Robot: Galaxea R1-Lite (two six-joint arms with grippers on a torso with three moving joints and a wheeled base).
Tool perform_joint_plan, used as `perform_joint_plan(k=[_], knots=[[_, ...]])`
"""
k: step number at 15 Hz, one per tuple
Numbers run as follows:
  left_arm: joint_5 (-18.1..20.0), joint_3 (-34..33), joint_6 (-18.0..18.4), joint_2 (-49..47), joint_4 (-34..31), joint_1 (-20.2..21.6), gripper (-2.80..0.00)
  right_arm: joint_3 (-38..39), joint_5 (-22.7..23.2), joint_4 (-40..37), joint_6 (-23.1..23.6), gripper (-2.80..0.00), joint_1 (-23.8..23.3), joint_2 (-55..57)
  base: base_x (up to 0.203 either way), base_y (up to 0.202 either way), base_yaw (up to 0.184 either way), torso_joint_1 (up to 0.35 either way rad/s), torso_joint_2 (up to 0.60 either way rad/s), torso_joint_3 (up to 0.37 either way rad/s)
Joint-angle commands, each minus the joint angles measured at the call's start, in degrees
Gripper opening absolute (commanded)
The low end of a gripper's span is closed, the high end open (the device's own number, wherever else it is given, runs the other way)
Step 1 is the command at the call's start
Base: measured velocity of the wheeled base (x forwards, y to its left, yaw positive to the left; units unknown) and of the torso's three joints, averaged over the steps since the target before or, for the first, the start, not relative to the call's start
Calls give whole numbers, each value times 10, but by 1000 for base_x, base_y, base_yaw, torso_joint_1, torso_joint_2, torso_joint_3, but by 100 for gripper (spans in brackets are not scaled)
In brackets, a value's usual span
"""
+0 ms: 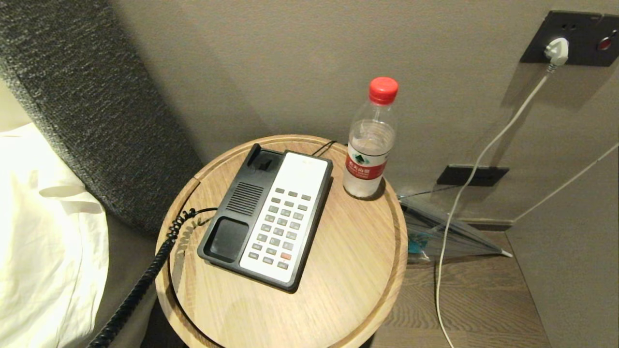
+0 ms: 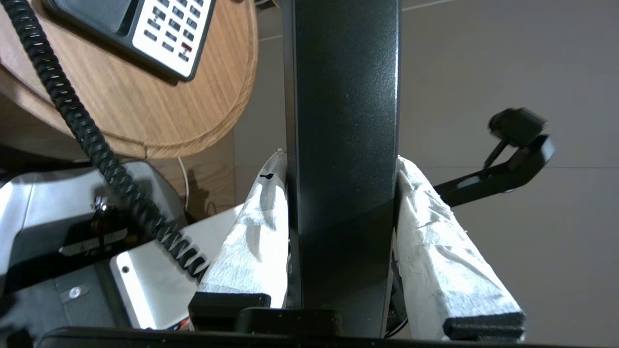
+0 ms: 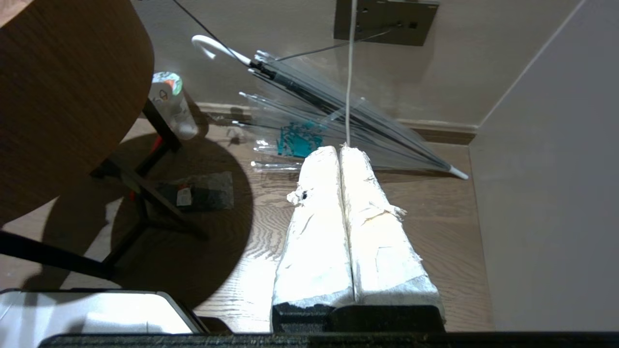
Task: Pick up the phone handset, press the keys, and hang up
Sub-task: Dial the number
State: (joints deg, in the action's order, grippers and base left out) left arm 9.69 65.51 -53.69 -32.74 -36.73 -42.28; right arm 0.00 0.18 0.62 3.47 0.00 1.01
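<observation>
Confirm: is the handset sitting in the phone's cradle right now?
No. In the head view the phone base shows an empty cradle, and the left wrist view shows the phone handset clamped between the left gripper's fingers.

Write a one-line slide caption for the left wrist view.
Left gripper shut on the phone handset, its coiled cord trailing to the phone base on the round table.

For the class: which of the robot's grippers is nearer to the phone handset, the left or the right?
Left. The left gripper is clamped on the phone handset, off the round table's edge. The right gripper hangs shut low by the floor, apart from it.
</observation>
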Motion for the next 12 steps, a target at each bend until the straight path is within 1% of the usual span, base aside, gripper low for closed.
perform_joint_plan(k=[1,6,8,9,10,11,12], knots=[[1,-2,-3,-8,-3,0,-280,1,-2,1,-6,-280,0,0,0,0,0,0,0,0],[1,2,-3,-9,-1,0,-280,-2,1,2,-7,-280,0,0,0,0,0,0,0,0],[1,-2,-3,-4,-2,0,-280,-50,15,-24,-11,-280,0,1,0,0,0,0,0,0],[1,-4,-3,-1,-2,0,-280,-99,32,-74,-16,-280,0,1,0,0,0,0,0,0],[2,-2,-3,1,-2,0,-280,-169,55,-135,-25,-280,0,2,0,0,0,0,0,0],[2,-4,-3,1,-3,0,-280,-266,81,-198,-41,-280,0,10,0,0,0,0,0,0],[2,-4,-3,0,-2,0,-280,-352,103,-244,-63,-280,-1,35,0,0,0,0,0,0]])
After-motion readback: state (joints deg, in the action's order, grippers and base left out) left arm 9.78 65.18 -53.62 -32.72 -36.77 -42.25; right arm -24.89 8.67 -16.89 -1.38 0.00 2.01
